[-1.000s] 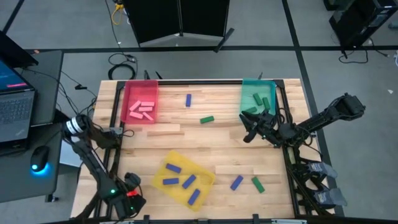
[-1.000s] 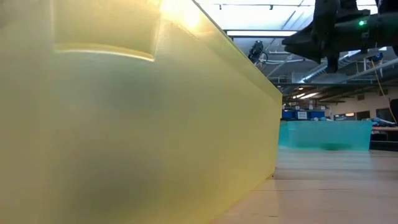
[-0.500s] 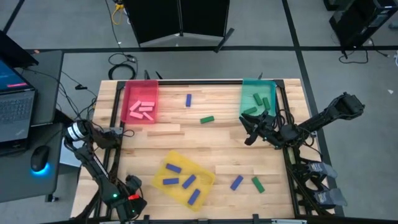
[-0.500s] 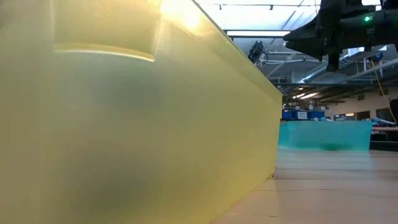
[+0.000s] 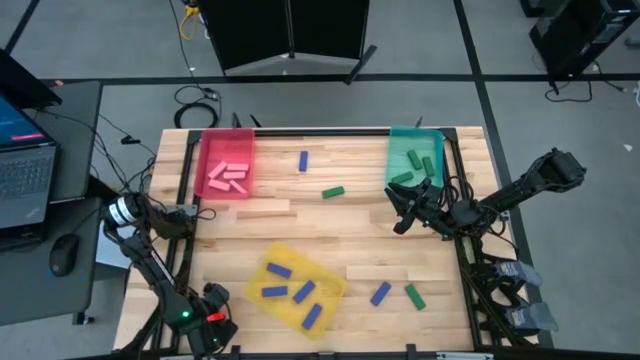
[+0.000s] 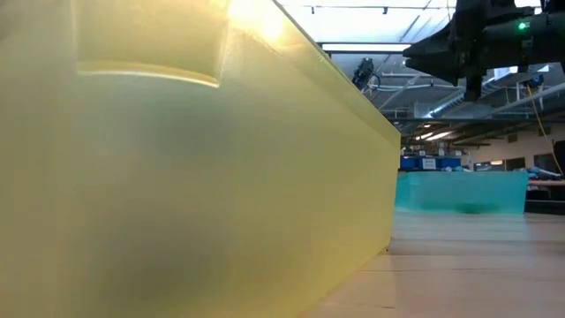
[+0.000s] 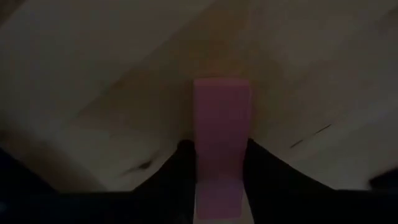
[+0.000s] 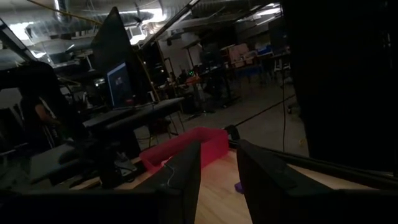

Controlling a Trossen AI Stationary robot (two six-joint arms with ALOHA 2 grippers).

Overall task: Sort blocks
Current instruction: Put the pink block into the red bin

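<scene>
My left gripper is at the table's left edge, just left of the yellow tray, and is shut on a pink block. My right gripper hangs open and empty above the table, just near of the teal tray; in the right wrist view nothing lies between its fingers. Loose on the wood lie a blue block, a green block, a blue block and a green block. My left gripper pinches the pink block between its two fingers, which lie on its two long sides. The fingers point down across the block. I cannot tell whether the block touches the wooden table.
The red tray holds several pink blocks, the teal tray several green ones, the yellow tray several blue ones. The yellow tray fills the left of the low view. A laptop and a mouse sit left of the table.
My right gripper has drifted slightly toward the table's near edge, staying open by the teal tray. My left arm's wrist has shifted slightly toward the near edge.
</scene>
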